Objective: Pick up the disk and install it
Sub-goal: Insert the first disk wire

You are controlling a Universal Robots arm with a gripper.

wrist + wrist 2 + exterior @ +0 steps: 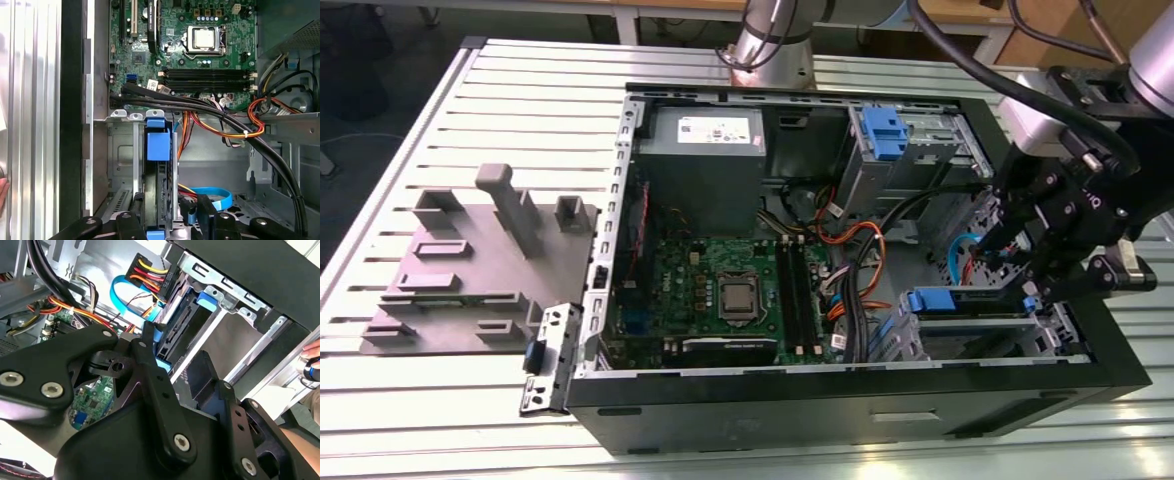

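Observation:
The disk (937, 300) stands on edge in the lower drive bay, at the exterior view's right of the open computer case (854, 400). Its blue rail tab (159, 145) points toward the motherboard, and its dark metal body (162, 195) runs back between my fingers. My gripper (1025, 290) reaches down into the bay over the disk's outer end. In the first wrist view my gripper (170, 212) straddles the disk, with one finger close beside it and the other standing off across a gap. In the second wrist view the disk (182, 332) sits just beyond my gripper (175, 350).
Orange, yellow and black cables (235, 125) and a blue flat cable (212, 195) crowd the bay. The motherboard (734, 290), a grey power-supply box (707, 150) and an upper blue bracket (883, 135) fill the case. A grey fixture (467, 270) lies on the slatted table. A hand (312, 347) rests outside the case.

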